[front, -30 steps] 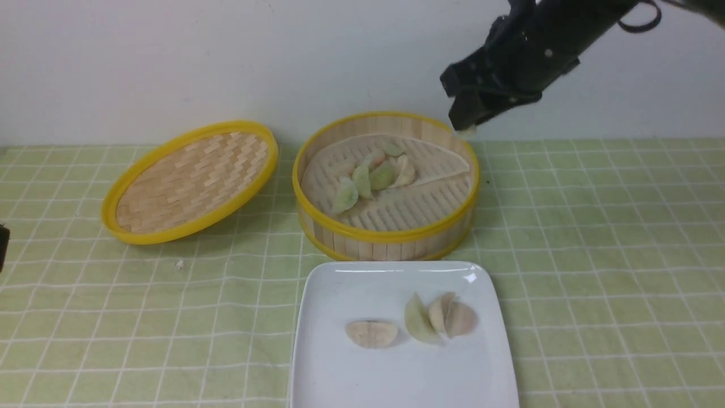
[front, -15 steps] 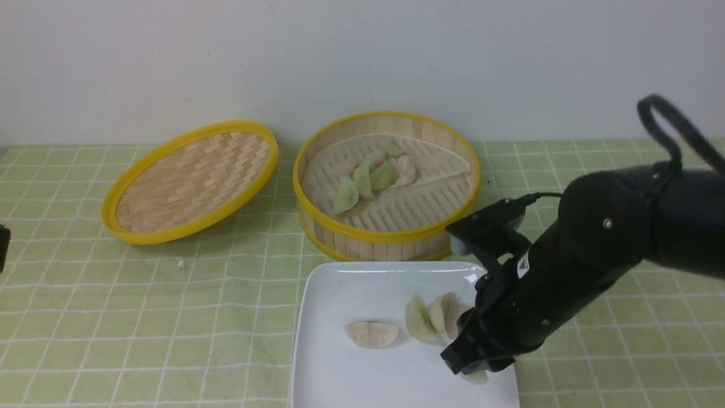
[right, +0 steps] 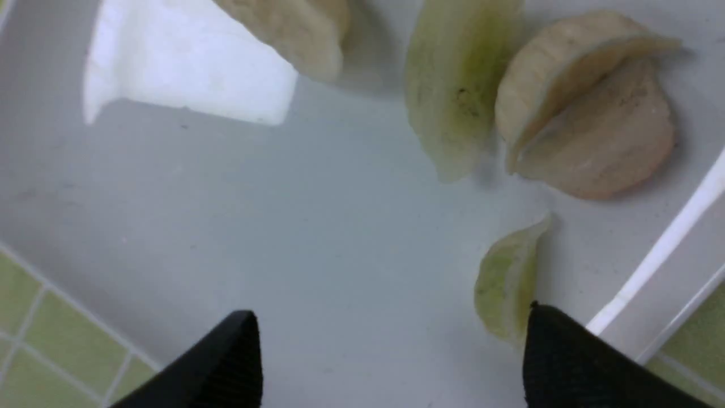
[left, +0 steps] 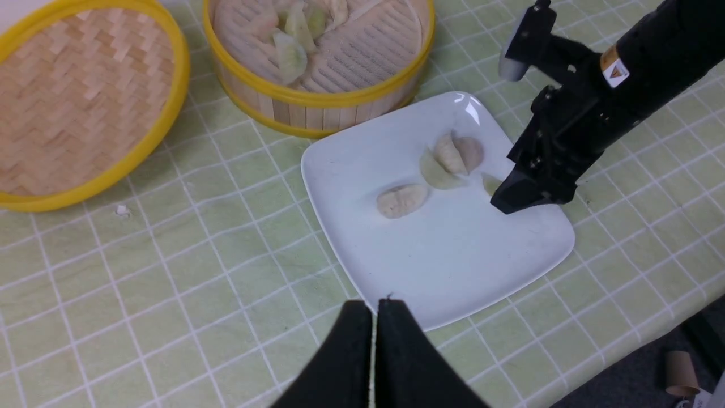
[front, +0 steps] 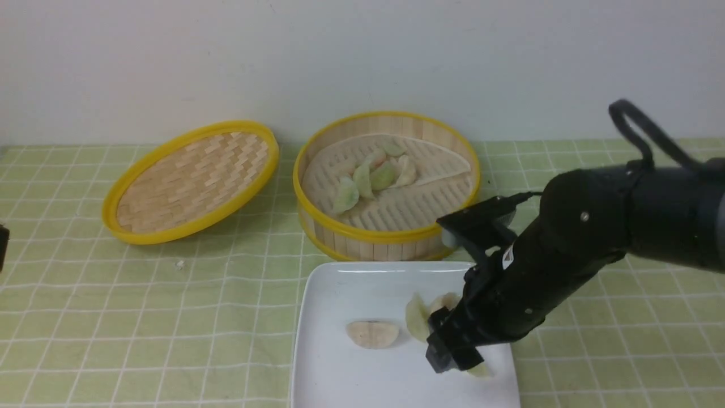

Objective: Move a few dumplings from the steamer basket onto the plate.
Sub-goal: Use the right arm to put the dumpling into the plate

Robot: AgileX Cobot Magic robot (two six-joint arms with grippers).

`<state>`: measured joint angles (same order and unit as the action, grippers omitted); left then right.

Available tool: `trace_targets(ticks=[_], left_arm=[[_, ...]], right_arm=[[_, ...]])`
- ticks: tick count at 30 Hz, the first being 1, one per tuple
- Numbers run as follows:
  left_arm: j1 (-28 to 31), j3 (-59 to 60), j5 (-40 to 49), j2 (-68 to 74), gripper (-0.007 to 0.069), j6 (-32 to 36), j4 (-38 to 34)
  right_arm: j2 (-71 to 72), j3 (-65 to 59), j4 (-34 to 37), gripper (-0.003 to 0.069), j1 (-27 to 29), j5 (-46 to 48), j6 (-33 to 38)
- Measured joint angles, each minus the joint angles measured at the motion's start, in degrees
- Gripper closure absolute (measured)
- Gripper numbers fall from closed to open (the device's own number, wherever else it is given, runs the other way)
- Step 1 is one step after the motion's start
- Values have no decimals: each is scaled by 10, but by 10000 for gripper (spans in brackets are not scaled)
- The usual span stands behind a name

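Five dumplings [left: 401, 200] on plate [left: 408, 255]; right end effector [front: 455, 342] spread wide, empty; left [left: 375, 328] closed; placing step seemingly finished, next move calling for clear lift.

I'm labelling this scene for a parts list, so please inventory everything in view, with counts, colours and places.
steamer basket: one, pale bamboo, yellow rims, behind the plate
woven lid: one, tan, yellow rim, left of the basket
plate: one, white, nearest the robot
dumplings on plate: five, cream, pinkish and green
dumplings in basket: several, green, cream and pinkish
checked cloth: one, green and white, beneath
wall: one, whitish, behind
left gripper: one, black, shut
right gripper: one, black, open over plate
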<state>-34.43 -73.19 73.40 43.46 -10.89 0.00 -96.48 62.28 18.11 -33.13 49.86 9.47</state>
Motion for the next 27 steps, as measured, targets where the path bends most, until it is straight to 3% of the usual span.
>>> trace_targets(ticks=[3, 9, 11, 20, 27], left_arm=[[0, 0, -2, 0, 630, 0, 0], [0, 0, -68, 0, 630, 0, 0], [0, 1, -92, 0, 630, 0, 0], [0, 19, -167, 1, 630, 0, 0], [0, 57, -215, 1, 630, 1, 0]], right_arm=[[62, 20, -4, 204, 0, 43, -11], [275, 26, -56, 587, 0, 77, -58], [346, 26, -82, 641, 0, 78, -78], [656, 1, -161, 673, 0, 48, -122], [865, -146, -195, 673, 0, -45, -164]])
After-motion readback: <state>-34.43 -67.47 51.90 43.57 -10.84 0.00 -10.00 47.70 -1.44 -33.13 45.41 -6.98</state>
